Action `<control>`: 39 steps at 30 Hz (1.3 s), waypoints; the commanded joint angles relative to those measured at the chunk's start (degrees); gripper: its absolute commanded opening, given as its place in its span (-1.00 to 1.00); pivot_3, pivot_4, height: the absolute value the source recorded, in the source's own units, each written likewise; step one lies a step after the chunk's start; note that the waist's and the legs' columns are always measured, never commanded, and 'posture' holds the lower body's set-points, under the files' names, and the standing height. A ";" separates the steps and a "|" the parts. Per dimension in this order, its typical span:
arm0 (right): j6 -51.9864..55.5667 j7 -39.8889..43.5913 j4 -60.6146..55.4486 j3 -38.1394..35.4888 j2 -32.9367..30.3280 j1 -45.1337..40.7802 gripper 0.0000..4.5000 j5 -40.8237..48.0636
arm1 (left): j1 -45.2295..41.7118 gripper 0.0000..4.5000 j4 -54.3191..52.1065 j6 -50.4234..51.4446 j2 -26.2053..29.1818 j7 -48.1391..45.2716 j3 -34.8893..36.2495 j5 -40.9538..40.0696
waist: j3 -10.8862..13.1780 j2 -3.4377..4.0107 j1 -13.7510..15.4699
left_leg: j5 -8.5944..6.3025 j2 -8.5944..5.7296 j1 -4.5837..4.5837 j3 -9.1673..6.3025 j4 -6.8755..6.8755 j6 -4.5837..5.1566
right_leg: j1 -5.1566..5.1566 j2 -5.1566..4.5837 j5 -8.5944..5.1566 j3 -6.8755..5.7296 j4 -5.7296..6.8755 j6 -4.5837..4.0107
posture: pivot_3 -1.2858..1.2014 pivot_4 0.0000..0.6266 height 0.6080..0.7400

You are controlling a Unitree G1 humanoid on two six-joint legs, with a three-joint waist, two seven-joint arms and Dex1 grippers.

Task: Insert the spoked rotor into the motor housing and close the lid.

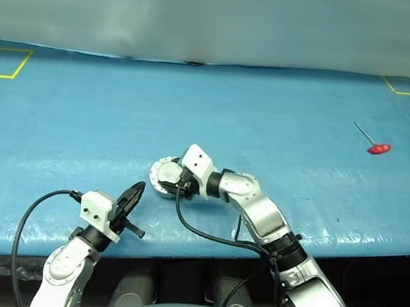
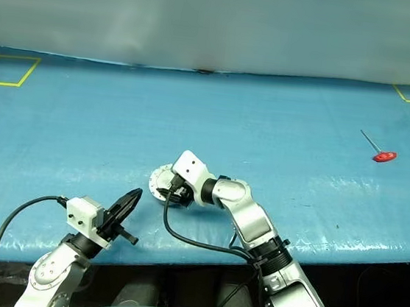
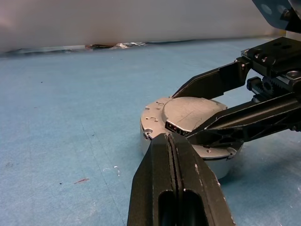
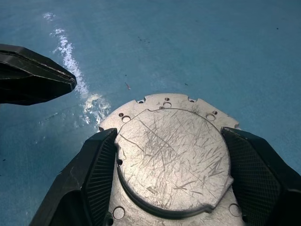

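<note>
Two grippers are working near the front edge of the blue table [image 1: 282, 125]. Nearest, the left gripper [image 1: 136, 190] is sitting clenched, black fingers [image 3: 181, 188] pressed flat together with nothing between them, pointing level toward the motor assembly and stopping just short of it.

Just beyond it, the lid [image 4: 173, 157] is lying dome-up on the motor housing [image 3: 188, 162], a shallow grey round cup resting flat on the table. Lid is looking silvery-grey and heavily scratched, a raised smooth disc on a wider flange with small holes around the rim. Whether it is fully seated all round, I cannot tell. Windings and rotor are hidden under the lid.

The right gripper [image 4: 171, 188] is reaching in from the right, tilted slightly down, jaws spread wide and straddling the raised disc of the lid, one ribbed pad [image 4: 101, 172] on each side, right at its edge. Looks like a wide grasp on the lid, though firm contact is not clear. Its wrist and black cable [image 1: 210, 236] are blocking the head camera's view of the housing's right half.

Farther back and well off to the right, a red-handled tool [image 1: 375, 145] with a thin metal shaft is lying alone. Yellow tape outlines [image 1: 0, 62] are marking the table's far corners.
</note>
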 commanded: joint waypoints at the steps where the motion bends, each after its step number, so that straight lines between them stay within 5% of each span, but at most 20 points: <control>1: 0.50 0.49 0.81 0.21 0.04 0.65 0.41 -0.21 | -0.11 -1.00 -0.40 -0.51 0.34 -0.01 0.86 -0.65 | 0.00 0.00 -0.04 | 0.00 0.00 0.01 0.00 0.00 0.00 | 0.00 0.00 0.00 0.00 0.00 0.00 | 0.03 -0.52 1.00; 39: -1.22 0.84 3.59 1.16 -0.01 0.10 0.41 -3.40 | -1.10 -1.00 -0.68 2.71 0.31 -0.07 0.20 -3.40 | -0.03 0.06 -0.05 | 0.01 0.05 0.08 -0.06 0.00 -0.02 | -0.02 -0.02 -0.03 -0.10 -0.01 -0.07 | 0.03 -0.52 1.00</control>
